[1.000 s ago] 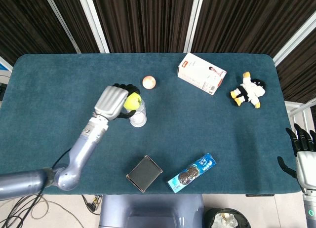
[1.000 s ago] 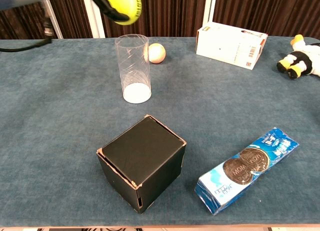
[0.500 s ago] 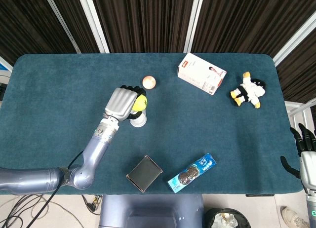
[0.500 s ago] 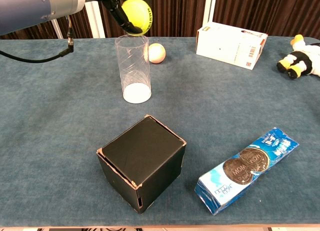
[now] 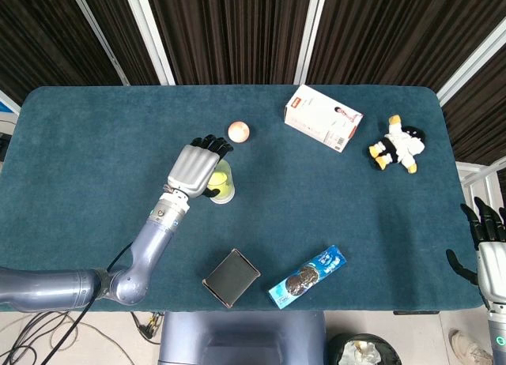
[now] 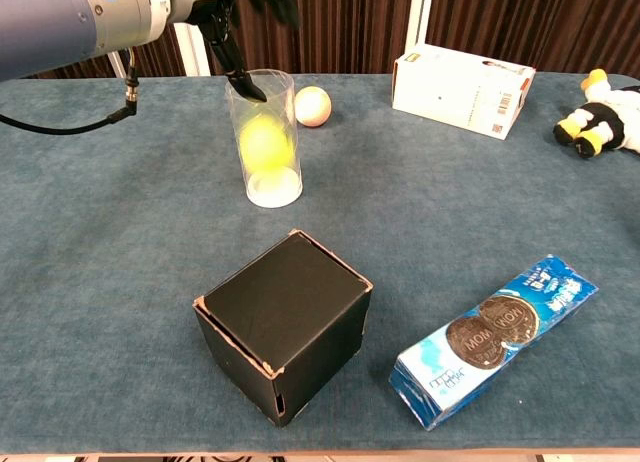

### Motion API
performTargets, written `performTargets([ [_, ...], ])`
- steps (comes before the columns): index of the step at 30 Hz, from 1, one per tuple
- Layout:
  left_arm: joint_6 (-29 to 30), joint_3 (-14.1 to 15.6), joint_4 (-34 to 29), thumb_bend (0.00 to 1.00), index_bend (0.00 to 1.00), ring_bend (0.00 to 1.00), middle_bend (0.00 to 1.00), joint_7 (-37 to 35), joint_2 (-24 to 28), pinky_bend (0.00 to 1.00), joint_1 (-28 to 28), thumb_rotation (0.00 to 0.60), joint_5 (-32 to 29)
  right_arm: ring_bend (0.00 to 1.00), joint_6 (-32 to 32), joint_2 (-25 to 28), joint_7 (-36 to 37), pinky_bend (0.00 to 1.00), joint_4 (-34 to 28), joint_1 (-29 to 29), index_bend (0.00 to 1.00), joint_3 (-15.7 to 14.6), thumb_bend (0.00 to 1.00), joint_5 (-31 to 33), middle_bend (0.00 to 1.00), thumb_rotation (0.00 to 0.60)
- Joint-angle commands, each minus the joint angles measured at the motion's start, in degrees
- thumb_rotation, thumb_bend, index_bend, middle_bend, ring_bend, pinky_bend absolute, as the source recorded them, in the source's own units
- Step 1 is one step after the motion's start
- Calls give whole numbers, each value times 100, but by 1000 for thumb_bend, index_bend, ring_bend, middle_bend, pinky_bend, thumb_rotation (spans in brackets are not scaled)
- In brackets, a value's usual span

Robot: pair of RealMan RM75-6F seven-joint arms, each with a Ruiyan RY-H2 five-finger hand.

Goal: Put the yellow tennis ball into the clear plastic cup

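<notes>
While our left hand [image 5: 192,169] is hovering with fingers spread and holding nothing, the tennis ball [image 5: 220,182] is sitting inside the cup [image 5: 224,193].

From the head view, we are seeing the cup just beside that hand on the blue table [image 5: 95,144], a pink ball [image 5: 238,131] lying near behind it, and our right hand [image 5: 489,254] hanging off the table's right edge, fingers apart. From the chest view, we are seeing the tennis ball [image 6: 261,143] partway down the upright cup [image 6: 268,137], our left hand's fingers [image 6: 237,74] reaching over its rim, a black box [image 6: 284,325] sitting nearer us, and a cookie pack [image 6: 492,338] lying right of it.
</notes>
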Motion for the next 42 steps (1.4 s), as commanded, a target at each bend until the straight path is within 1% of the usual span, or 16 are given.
performTargets([
  [1,81,-10,-106,21,189,55,110,78,63,180,-30,600,-46,102,3,0,1,10,1,-2,132,2,352,3,35,600],
  [5,279,-59,-203,21,189,58,121,41,68,188,-8,600,36,101,11,6,21,10,0,-5,132,3,352,-4,35,600],
  [7,471,-70,-281,23,188,63,129,44,84,192,30,600,146,101,7,7,28,9,1,-4,132,3,351,-2,35,600],
  [8,696,-66,-386,29,189,64,133,49,158,194,106,600,308,101,-9,7,35,9,2,-3,132,0,351,6,35,600],
  [10,1060,104,-827,38,205,65,134,80,415,196,369,600,560,102,-26,15,46,8,2,0,132,-1,351,15,35,600],
  [14,1455,404,-1408,41,211,65,130,210,859,196,750,600,791,101,-10,17,49,10,-5,-4,133,-1,352,0,35,600],
  [16,1782,676,-1685,41,202,65,133,179,1145,197,1080,600,1152,101,-4,13,29,10,-13,-5,133,-8,352,-14,35,600],
  [20,2311,1240,-1820,41,197,65,134,-223,1537,204,1767,600,1976,101,-32,3,-24,10,-40,7,132,-30,352,-35,35,600],
  [22,2661,1595,-1666,41,198,65,128,-694,1719,203,2251,600,2534,102,-39,-14,-80,11,-43,17,132,-41,352,-55,35,600],
  [23,2796,1699,-1569,41,199,65,119,-885,1744,198,2413,600,2735,102,-40,-22,-99,10,-42,21,132,-42,352,-60,35,600],
  [25,3146,2051,-1159,40,197,61,98,-1407,1816,174,2888,600,3291,101,-52,-48,-151,10,-40,33,132,-50,352,-72,35,600],
  [30,3370,2704,-353,34,178,54,57,-2135,1999,121,3583,600,4049,101,-89,-96,-256,10,-36,58,132,-62,352,-78,35,600],
  [34,3518,2914,38,26,173,54,56,-2505,2020,119,3965,600,4389,102,-74,-106,-277,10,-35,60,133,-58,352,-85,35,600],
  [37,3651,2991,322,4,168,32,52,-2658,1952,74,4273,600,4562,101,-52,-98,-252,9,-35,50,132,-52,352,-84,35,600],
  [40,3586,3012,389,0,154,5,40,-2648,1970,36,4440,600,4561,101,-40,-87,-225,10,-32,44,132,-47,352,-81,35,600],
  [42,3495,2923,347,0,149,5,37,-2648,1999,35,4495,600,4509,101,-28,-75,-197,10,-35,38,132,-47,352,-87,35,600],
])
